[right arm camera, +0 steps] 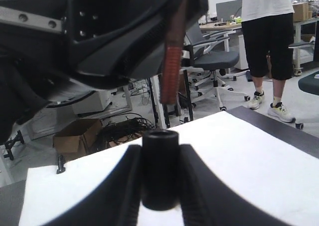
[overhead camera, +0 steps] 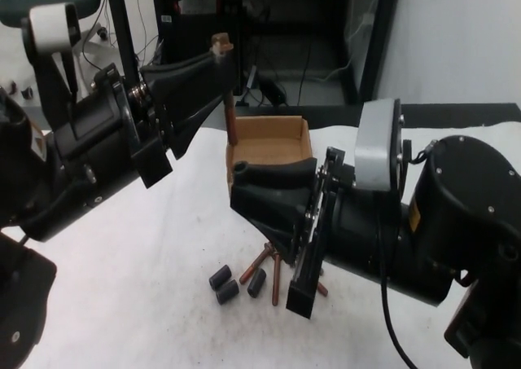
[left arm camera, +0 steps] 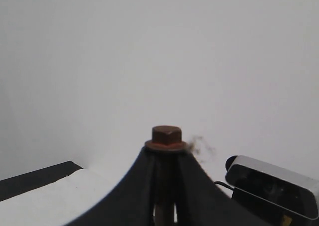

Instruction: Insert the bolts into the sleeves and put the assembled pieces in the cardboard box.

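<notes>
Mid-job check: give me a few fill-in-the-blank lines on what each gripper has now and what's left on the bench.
The left gripper is shut on the bolt, whose ____ points up.
Its threaded end hangs ____ the opening of the sleeve held in the right gripper.
Number of loose black sleeves on the bench, beside the spare bolts: ____.
Missing words: head; above; three.

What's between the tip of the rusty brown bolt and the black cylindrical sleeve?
Nothing. In the right wrist view, a bare gap separates the threaded tip of the rusty brown bolt from the open top of the black cylindrical sleeve.
</notes>
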